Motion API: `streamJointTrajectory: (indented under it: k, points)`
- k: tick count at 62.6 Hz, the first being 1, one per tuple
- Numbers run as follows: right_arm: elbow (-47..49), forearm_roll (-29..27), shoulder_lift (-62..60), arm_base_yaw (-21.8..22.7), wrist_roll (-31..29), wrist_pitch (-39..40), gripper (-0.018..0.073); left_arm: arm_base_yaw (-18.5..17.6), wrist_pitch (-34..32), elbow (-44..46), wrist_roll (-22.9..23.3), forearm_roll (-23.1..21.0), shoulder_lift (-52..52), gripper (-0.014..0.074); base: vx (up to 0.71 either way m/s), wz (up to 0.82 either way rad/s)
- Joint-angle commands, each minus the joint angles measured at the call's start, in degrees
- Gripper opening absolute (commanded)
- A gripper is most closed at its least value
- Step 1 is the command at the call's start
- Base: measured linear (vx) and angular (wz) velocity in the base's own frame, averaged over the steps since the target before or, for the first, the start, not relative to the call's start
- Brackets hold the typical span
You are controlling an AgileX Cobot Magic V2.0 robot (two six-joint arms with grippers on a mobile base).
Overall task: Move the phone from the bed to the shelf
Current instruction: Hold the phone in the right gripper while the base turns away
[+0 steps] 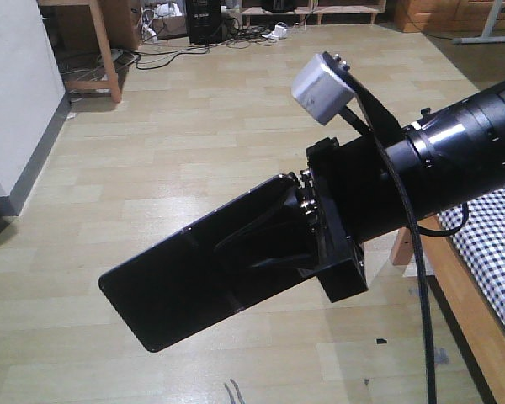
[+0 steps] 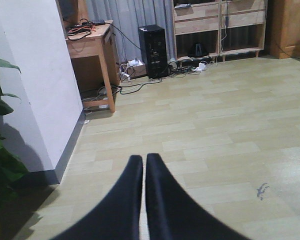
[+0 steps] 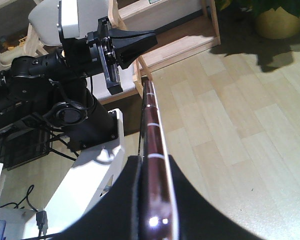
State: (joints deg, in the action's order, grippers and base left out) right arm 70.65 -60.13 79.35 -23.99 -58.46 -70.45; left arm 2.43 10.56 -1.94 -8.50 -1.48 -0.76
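The right arm [image 1: 454, 160] enters from the right edge of the frame and slopes toward the lower left. The right gripper [image 1: 236, 244] is clamped on the phone [image 1: 168, 295], one finger against each flat face. The left gripper [image 2: 144, 162] holds nothing, its two dark fingers drawn close together, pointing forward.

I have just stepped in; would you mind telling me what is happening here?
The right pincer is shut on the phone, gripping it by one end and holding it in the air above the floor. The bed shows only at the edge of the front view, so the phone is off it but not yet set down anywhere. The left pincer is shut and empty, pointing out over the floor.
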Motion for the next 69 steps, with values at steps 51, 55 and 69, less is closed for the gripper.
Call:
streamJointTrajectory:
  k: [51,55,69]
  points:
    - [1.44,-4.60,-2.05,0.12,-0.25,-3.23,-0.0002,-0.20,-4.15,1.22,0.33,-0.52,-0.77,0.0001,0.15,0.01]
    - [1.44,-4.60,-2.05,0.12,-0.25,-3.23,-0.0002,-0.20,-4.15,1.22,0.33,-0.52,-0.77,0.0001,0.22,-0.05]
    - [1.44,-4.60,-2.05,0.12,-0.25,-3.23,-0.0002,-0.20,-4.15,1.22,0.33,-0.52,-0.77,0.0001,0.22,-0.06]
